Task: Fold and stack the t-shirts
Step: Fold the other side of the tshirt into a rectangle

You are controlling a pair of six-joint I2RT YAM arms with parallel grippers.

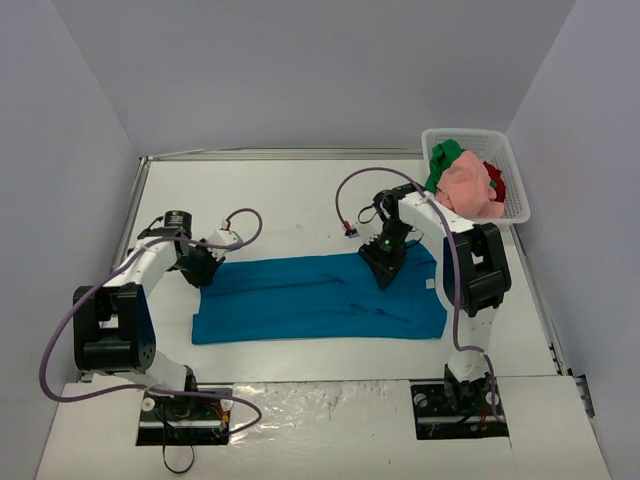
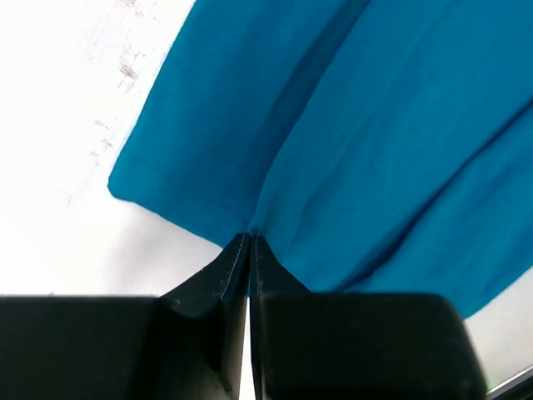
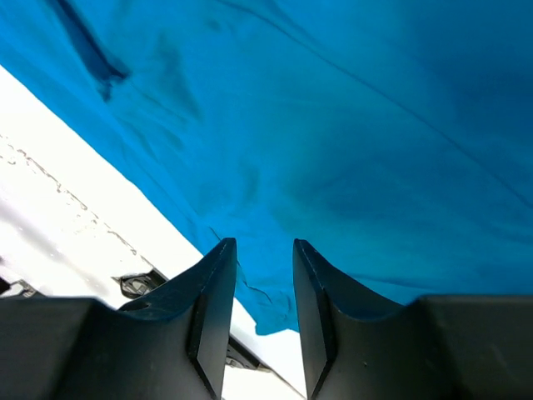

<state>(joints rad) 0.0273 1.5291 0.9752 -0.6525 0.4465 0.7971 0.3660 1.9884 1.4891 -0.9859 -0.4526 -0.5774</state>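
The soft teal-blue cloth t-shirt [image 1: 320, 298] was laid flat across the middle of the white table [image 1: 300, 200], its length running from the left edge toward the right edge. Its far left corner was pinched by the black two-finger left gripper [image 2: 251, 237], whose fingers were closed on a small fold of cloth, presumably so that the far hem could be lifted and carried toward the near edge. The black two-finger right gripper [image 3: 264, 243] was held low at the far hem nearer the right edge, its fingers parted by a narrow gap, with cloth beneath them but nothing seen gripped. A matching pinch was judged to be in preparation. At the far right corner a white plastic mesh basket [image 1: 517, 190] was set, in which a pink t-shirt [image 1: 468, 188], a green t-shirt [image 1: 443, 160] and a red t-shirt [image 1: 496, 178] were heaped unfolded.
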